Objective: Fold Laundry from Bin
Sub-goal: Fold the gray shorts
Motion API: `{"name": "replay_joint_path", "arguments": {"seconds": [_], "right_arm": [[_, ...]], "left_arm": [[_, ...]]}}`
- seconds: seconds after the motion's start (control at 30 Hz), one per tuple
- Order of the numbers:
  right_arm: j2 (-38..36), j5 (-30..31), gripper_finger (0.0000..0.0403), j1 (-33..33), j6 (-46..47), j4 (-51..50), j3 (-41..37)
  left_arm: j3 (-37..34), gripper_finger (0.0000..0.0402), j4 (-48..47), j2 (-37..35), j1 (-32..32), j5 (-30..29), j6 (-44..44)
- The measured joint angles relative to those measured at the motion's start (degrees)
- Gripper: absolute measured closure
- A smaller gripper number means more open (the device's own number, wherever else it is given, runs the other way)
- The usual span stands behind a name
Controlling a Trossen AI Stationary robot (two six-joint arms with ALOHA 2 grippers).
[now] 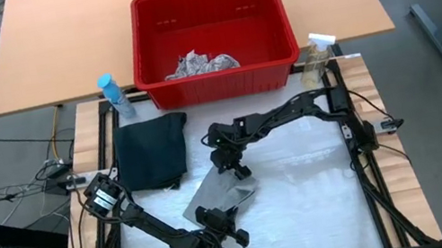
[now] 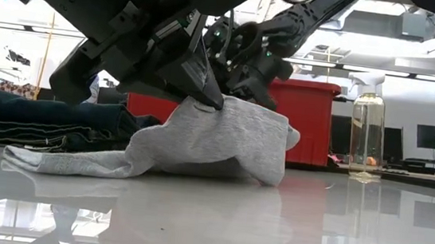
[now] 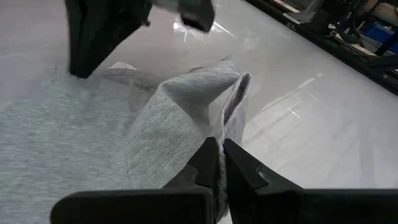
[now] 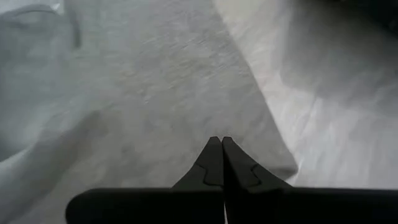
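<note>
Bimanual fold of the small grey cloth (image 1: 221, 199), which lies on the white table (image 1: 306, 191) just below centre. The left gripper (image 1: 224, 244), reaching in from about seven o'clock, is clenched on a raised corner of the cloth (image 3: 205, 99); in the left wrist view the fabric is drawn up into a ridge running to the closed fingertips (image 3: 214, 158), presumably so that this edge can be carried over the rest. The right gripper (image 1: 234, 169), extended from three o'clock, is closed at the cloth's far edge at about twelve o'clock; its tips are shown together over the grey weave (image 4: 155, 93) in the right wrist view, though whether fabric is pinched or merely pressed flat cannot be told. The dark trousers (image 1: 151, 151) are laid folded at ten o'clock, seemingly finished. The leaf-print cloth (image 1: 201, 63) is left in the red bin (image 1: 204, 4) at twelve o'clock, apparently awaiting its turn. Two spray bottles (image 1: 116, 97) flank the bin's near corners.
</note>
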Motion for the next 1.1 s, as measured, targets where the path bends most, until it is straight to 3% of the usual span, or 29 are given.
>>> {"name": "replay_joint_path", "arguments": {"seconds": [0.37,0.87,1.1], "right_arm": [[1.19,5.30,0.0389,-3.57,0.46,-6.26,0.10],[1.04,5.58,0.0389,-8.67,7.50,-14.97,0.15],[1.06,13.33,0.0389,-8.62,16.79,-17.56,0.13]], "left_arm": [[-0.02,0.0402,-0.20,-0.02,-0.13,1.64,0.52],[-0.02,0.0401,-3.97,-0.02,-0.17,-4.18,0.77],[-0.02,0.0401,-9.20,-0.07,0.76,-6.31,-5.69]]}}
